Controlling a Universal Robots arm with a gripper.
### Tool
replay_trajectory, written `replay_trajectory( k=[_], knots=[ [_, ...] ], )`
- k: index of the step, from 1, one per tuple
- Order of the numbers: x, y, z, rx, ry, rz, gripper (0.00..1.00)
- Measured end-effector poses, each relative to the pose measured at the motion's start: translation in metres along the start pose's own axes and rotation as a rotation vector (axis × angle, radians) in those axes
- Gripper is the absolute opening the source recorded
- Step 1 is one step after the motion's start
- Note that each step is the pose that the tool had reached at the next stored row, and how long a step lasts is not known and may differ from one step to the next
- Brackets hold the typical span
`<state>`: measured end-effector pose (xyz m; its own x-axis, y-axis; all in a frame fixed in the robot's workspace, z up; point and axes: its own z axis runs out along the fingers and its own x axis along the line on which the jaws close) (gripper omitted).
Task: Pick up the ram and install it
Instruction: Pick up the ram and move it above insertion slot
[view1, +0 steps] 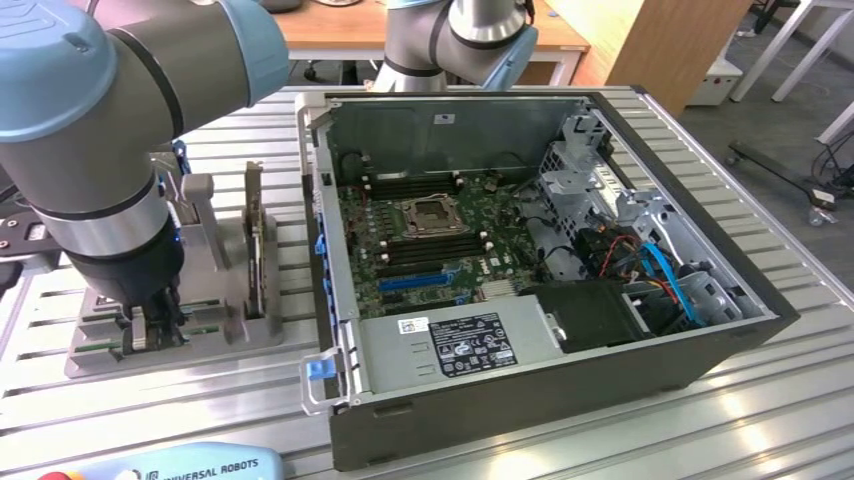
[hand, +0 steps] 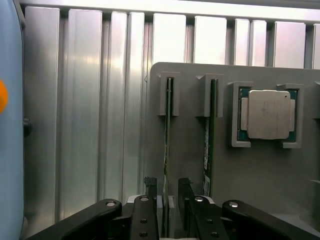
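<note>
Two rams stand on edge in slots of a grey holder (hand: 190, 165). One ram (hand: 168, 130) runs between my fingertips; the other ram (hand: 212, 130) sits one slot over. My gripper (hand: 168, 200) is open, with one black finger (hand: 151, 200) on each side of the first ram and a small gap to it. In the exterior view the gripper (view1: 147, 335) is lowered onto the holder (view1: 200, 345) at that view's left. The open computer case (view1: 534, 260) shows its motherboard and long memory slots (view1: 441, 245).
A square silver processor chip (hand: 265, 115) lies in a pocket of the holder beside the rams. An upright expansion card (view1: 254, 240) stands on the holder near the arm. A second arm's base (view1: 454, 40) stands behind the case. A teach pendant (view1: 187, 465) lies at the front edge.
</note>
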<state>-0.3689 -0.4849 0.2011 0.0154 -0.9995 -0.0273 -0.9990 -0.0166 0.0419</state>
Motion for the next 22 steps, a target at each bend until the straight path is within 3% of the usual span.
replay_trajectory(
  k=[22],
  knots=[
    [0.0005, 0.0, 0.0013, -0.0002, 0.0001, 0.0, 0.3]
  ],
)
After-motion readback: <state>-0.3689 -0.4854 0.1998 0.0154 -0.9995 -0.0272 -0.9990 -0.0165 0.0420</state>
